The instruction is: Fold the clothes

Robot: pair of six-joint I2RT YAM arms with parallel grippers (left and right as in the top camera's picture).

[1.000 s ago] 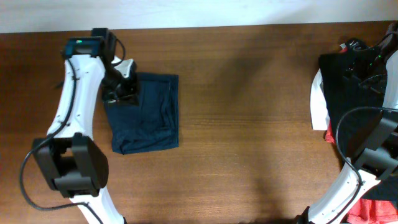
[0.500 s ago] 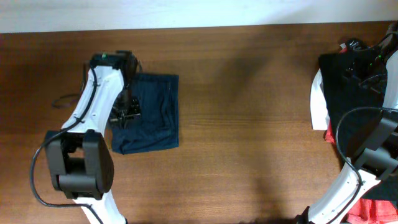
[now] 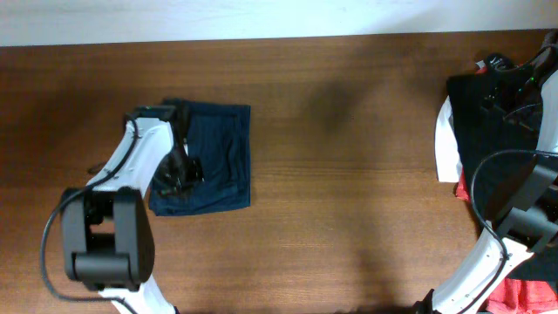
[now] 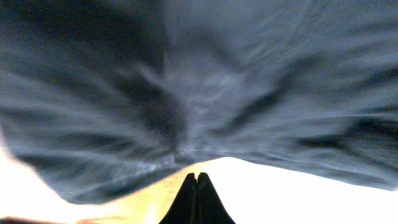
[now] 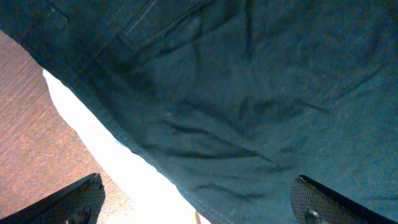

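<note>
My left hand [image 4: 196,186] is shut but empty at the navy garment's [image 3: 218,161] front left part, frame left on the worktop [image 3: 349,174], probably about to pull a fold across. My right hand [image 5: 198,183] hangs apart over the black garment [image 3: 488,131], upper right.

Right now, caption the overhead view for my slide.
Left end effector over the front left part of a folded navy garment on the wooden table; black, white and red clothes piled at right.

No readable text, label, brand, number or sign on the navy garment [image 3: 222,157], none on the black garment [image 3: 488,131], none on the wooden surface [image 3: 349,174], left wrist view blurred, fine print there perhaps lost.
</note>
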